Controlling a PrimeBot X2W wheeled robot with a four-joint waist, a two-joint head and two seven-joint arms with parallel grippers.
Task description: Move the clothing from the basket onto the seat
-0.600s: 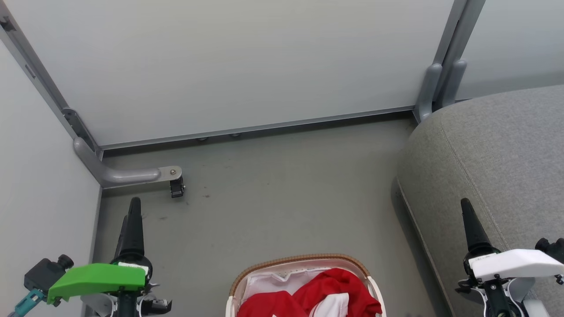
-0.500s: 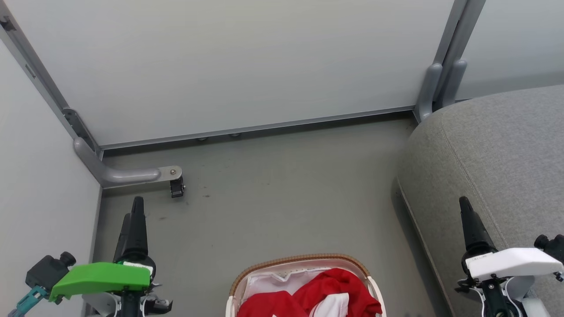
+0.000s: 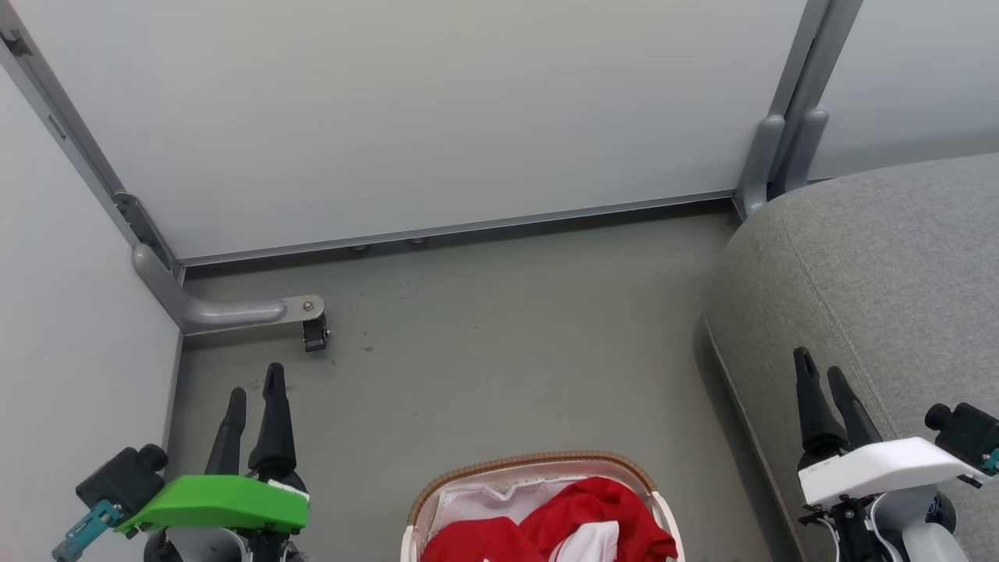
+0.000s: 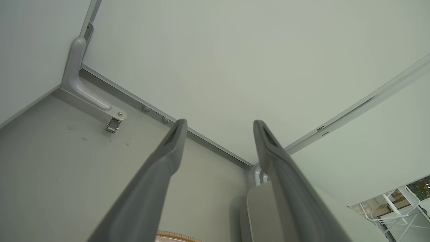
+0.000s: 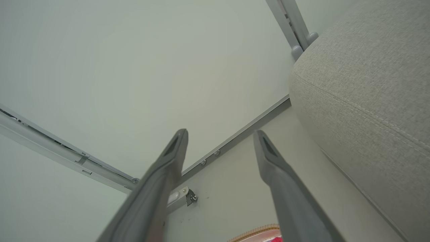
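Left claw (image 3: 255, 382), right claw (image 3: 818, 364) rotated; latter seemingly at seat (image 3: 897, 257) edge.

Left gripper (image 3: 255, 380) and right gripper (image 3: 818, 363): each has shifted slightly toward the basket (image 3: 538, 459), and both fingers now show apart.

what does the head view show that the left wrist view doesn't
Head view, not left wrist: the red clothing, the white liner and the right pincer, open. Left wrist, not head: a white wire frame past the wall panel's edge. Both: the left pincer, open, the woven rim of the basket, the grey seat, the floor and the wall bracket.
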